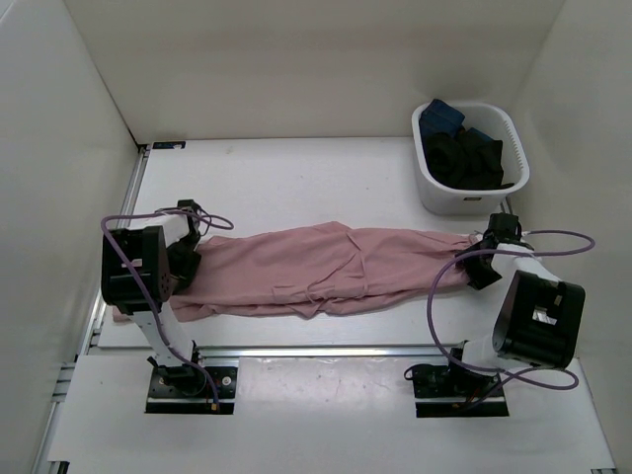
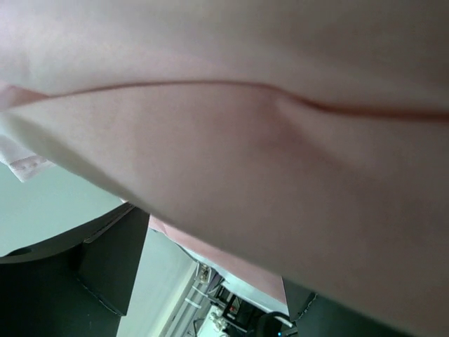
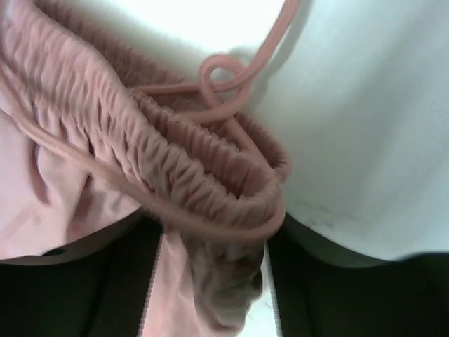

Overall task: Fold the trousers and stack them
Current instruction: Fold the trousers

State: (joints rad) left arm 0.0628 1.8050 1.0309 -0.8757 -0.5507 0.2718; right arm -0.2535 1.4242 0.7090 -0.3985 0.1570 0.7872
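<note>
The dusty-pink trousers [image 1: 326,269] lie stretched across the table from left to right. My right gripper [image 1: 482,259] is at their right end. In the right wrist view the gathered elastic band [image 3: 210,175] and the thin drawstring [image 3: 217,74] are bunched between my dark fingers [image 3: 119,288], which are closing on the fabric. My left gripper [image 1: 184,242] is at the left end of the trousers. In the left wrist view pink cloth [image 2: 266,154] hangs across almost the whole picture and hides the fingertips. Only the dark finger bodies [image 2: 105,263] show below it.
A white basket [image 1: 434,188] with black and dark-blue garments [image 1: 469,158] stands at the back right, just behind the right gripper. White walls close in the table on the left, back and right. A metal rail [image 1: 326,350] runs along the table's near edge.
</note>
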